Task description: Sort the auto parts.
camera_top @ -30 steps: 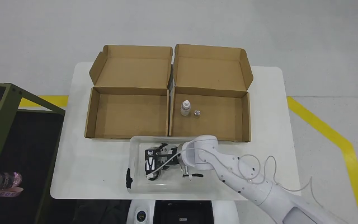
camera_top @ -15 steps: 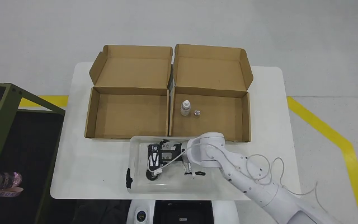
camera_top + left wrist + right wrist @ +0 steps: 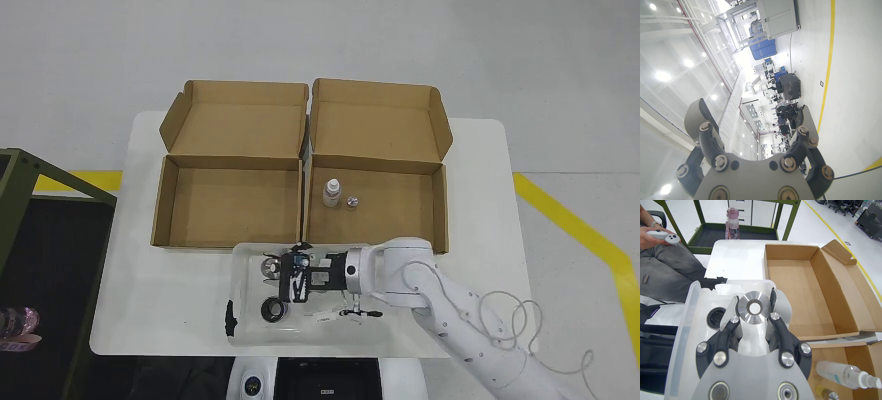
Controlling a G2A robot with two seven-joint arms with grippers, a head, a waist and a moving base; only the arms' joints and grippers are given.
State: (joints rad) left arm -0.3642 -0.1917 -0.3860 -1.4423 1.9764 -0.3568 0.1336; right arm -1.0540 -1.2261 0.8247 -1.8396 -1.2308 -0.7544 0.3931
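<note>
Silver and ring-shaped, a metal disc (image 3: 754, 308) is clamped edge to edge between the fingers of the right gripper (image 3: 754, 299), which are closed only as far as the disc's width allows. It hangs over the far left corner of the clear plastic bin (image 3: 240, 300), which stands along the table's (image 3: 480, 200) front edge. A black ring (image 3: 272, 310) lies on the bin's floor just beside it, closer to the bin's front wall. Two open cardboard boxes sit side by side behind the bin. The left box (image 3: 230, 205) holds nothing, while the right box (image 3: 400, 215) has a spray bottle (image 3: 331, 190) and a small metal part (image 3: 351, 201) near its far left corner. The left gripper (image 3: 752, 109) points out into the room, its fingers spread wide with nothing between them.
</note>
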